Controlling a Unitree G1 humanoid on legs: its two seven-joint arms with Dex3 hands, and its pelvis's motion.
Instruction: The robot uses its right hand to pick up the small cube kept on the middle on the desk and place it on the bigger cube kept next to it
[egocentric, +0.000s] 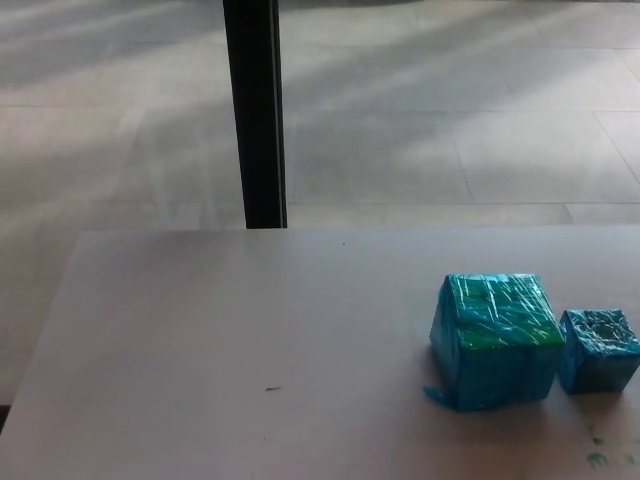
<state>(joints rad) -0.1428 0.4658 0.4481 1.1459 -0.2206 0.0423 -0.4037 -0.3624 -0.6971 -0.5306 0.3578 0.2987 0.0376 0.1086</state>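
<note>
On the smooth pale desk (250, 340) before us, the small blue cube wrapped in crinkled glossy film (598, 350) sits at the right edge, just beside the bigger blue-and-green film-wrapped cube (493, 340). Neither of our hands is in view. Beyond stand a black upright post (254, 115) and a grey tiled floor (450, 120).

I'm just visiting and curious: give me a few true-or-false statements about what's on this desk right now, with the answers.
1. The small cube sits on top of the big cube. False: it rests on the desk, beside the big cube on its right.
2. Both cubes are wrapped in blue-green film. True.
3. A robot hand is holding the small cube. False: no hand is in view.
4. A black post stands beyond the desk. True.
</note>
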